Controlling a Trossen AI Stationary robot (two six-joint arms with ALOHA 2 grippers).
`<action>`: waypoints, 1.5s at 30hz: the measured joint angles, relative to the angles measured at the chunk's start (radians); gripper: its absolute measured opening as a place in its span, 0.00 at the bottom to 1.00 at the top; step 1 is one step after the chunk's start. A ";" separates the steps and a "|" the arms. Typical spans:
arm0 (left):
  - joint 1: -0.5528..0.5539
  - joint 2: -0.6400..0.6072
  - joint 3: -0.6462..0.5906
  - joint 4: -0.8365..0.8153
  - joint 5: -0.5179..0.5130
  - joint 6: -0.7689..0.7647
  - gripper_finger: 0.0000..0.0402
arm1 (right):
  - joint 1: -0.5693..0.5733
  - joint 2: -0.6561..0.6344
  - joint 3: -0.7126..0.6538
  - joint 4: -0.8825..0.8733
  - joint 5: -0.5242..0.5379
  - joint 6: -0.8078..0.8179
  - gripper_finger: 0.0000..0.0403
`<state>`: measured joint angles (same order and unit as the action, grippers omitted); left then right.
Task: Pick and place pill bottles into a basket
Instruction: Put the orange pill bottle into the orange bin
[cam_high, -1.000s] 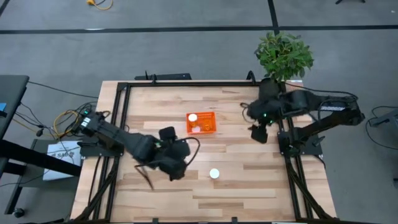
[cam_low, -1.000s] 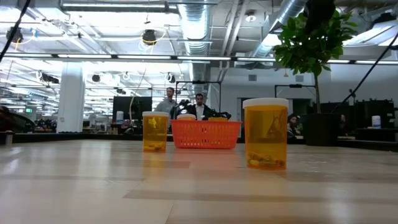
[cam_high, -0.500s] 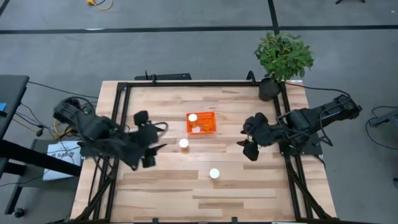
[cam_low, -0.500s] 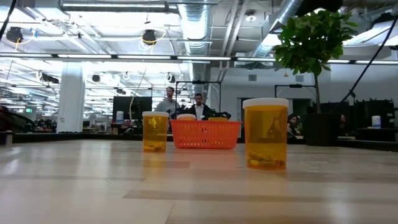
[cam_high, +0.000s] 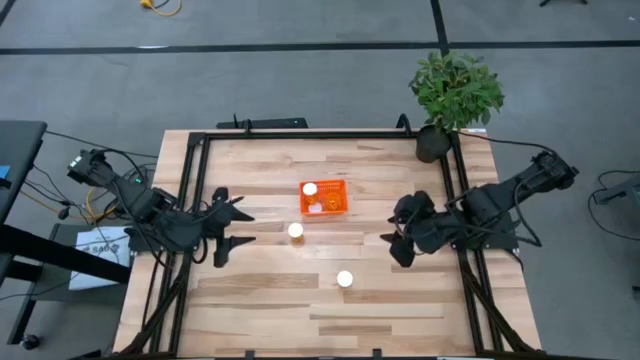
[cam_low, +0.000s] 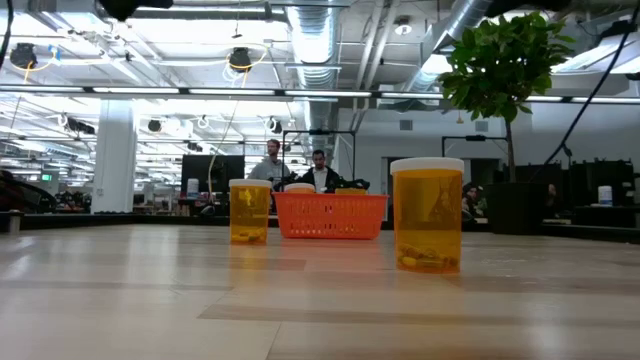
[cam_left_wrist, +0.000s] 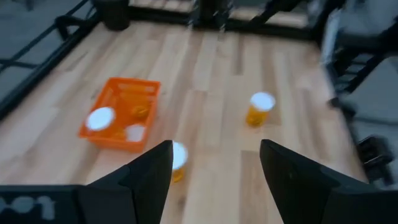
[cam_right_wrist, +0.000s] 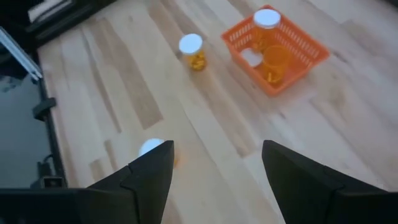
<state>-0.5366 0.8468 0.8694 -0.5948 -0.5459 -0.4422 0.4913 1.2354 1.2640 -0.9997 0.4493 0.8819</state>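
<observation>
The orange basket (cam_high: 335, 189) stands mid-table and holds two pill bottles: one upright (cam_right_wrist: 267, 22) and one standing without its cap, a loose white cap beside it. Two more pill bottles stand on their bases on the wood, one just near of the basket (cam_high: 295, 231) and one closer to the near edge (cam_high: 344, 279). My left gripper (cam_high: 232, 235) hangs open above the table's left part, with nothing between its fingers (cam_left_wrist: 214, 162). My right gripper (cam_high: 394, 246) hangs open above the right part, also holding nothing (cam_right_wrist: 217, 165).
A potted green plant (cam_high: 455, 90) stands at the far right corner, its dark pot (cam_high: 432, 143) on the table's edge. A black frame (cam_high: 300, 135) runs round the tabletop. People (cam_low: 320, 172) stand in the room beyond the far edge.
My left gripper has drawn back from the table's middle toward the left edge and tipped up, uncovering the bottle near the basket. My right gripper has swung from the far right, beside the plant pot, toward the near edge and rolled. No bottle has moved.
</observation>
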 joint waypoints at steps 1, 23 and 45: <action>-0.002 -0.023 -0.032 0.042 0.008 0.008 0.58 | 0.001 0.014 0.002 0.004 0.001 0.016 0.59; -0.003 -0.102 -0.107 -0.019 0.142 -0.096 0.58 | -0.002 0.343 0.000 0.188 -0.242 -0.180 0.59; -0.003 -0.101 -0.106 -0.023 0.160 -0.117 0.58 | -0.129 0.460 0.013 0.306 -0.485 -0.301 0.59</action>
<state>-0.5400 0.7456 0.7631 -0.6178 -0.3855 -0.5587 0.3626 1.6956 1.2774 -0.6937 -0.0360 0.5811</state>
